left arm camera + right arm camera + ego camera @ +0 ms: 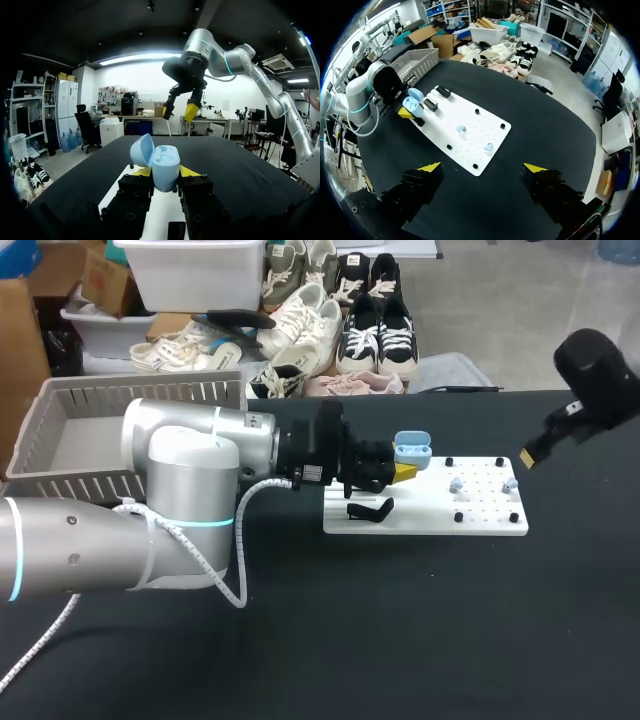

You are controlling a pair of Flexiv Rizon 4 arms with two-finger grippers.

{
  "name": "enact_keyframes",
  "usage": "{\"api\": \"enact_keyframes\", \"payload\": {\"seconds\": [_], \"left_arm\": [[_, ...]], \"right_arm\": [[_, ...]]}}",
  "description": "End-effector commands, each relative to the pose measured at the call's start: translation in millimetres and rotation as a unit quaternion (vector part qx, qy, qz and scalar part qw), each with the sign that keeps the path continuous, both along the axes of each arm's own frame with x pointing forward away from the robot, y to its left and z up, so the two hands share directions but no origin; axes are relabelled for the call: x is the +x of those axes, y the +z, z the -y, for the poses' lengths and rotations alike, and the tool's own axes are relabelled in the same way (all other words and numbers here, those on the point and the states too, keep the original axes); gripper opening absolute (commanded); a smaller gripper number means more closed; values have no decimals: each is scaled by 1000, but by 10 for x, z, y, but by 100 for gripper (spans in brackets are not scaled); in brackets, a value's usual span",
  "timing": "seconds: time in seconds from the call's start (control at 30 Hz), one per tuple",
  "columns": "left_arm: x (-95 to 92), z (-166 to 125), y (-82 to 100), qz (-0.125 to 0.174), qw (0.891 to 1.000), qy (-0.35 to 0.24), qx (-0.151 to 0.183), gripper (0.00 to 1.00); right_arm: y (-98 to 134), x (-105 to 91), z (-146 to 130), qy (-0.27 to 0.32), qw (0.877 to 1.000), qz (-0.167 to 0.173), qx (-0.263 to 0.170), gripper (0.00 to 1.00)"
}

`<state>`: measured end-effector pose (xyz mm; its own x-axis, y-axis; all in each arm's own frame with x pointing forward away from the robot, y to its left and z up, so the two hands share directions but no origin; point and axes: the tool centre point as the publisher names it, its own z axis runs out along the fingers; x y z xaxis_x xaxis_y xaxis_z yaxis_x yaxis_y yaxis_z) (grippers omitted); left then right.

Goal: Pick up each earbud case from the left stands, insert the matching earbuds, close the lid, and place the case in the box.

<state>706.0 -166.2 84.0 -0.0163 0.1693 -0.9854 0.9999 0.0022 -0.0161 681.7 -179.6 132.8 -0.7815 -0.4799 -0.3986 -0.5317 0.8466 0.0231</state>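
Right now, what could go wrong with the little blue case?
The left hand pinches the earbud case only low down, so it might tip or slip out. Its lid is open and could swing shut before the earbuds go in. Those are tiny, so the right hand might fumble them.

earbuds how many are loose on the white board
2. One earbud lies near the middle of the white board, a second earbud nearer its right end. None are inside the open case.
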Motion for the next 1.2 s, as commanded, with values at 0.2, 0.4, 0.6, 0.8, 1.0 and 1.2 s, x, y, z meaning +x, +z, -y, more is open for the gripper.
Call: {"api": "enact_keyframes", "payload": {"seconds": [0.2,0.4,0.6,0.8,1.0,1.2], "left_arm": [[-9,1,-5,1,1000,2,-1,0],[-9,1,-5,1,1000,2,-1,0],[-9,1,-5,1,1000,2,-1,0],[-9,1,-5,1,1000,2,-1,0],[-9,1,-5,1,1000,2,-1,0],[-9,1,-5,1,1000,2,-1,0]], "right_arm": [[-260,44,-40,-13,996,11,-85,100],[-471,102,-84,-17,995,-2,-96,100],[-643,169,-115,-7,996,-7,-87,100],[-774,247,-150,11,996,-20,-91,100],[-856,323,-157,15,995,-30,-94,72],[-899,371,-167,10,995,-36,-92,64]]}}
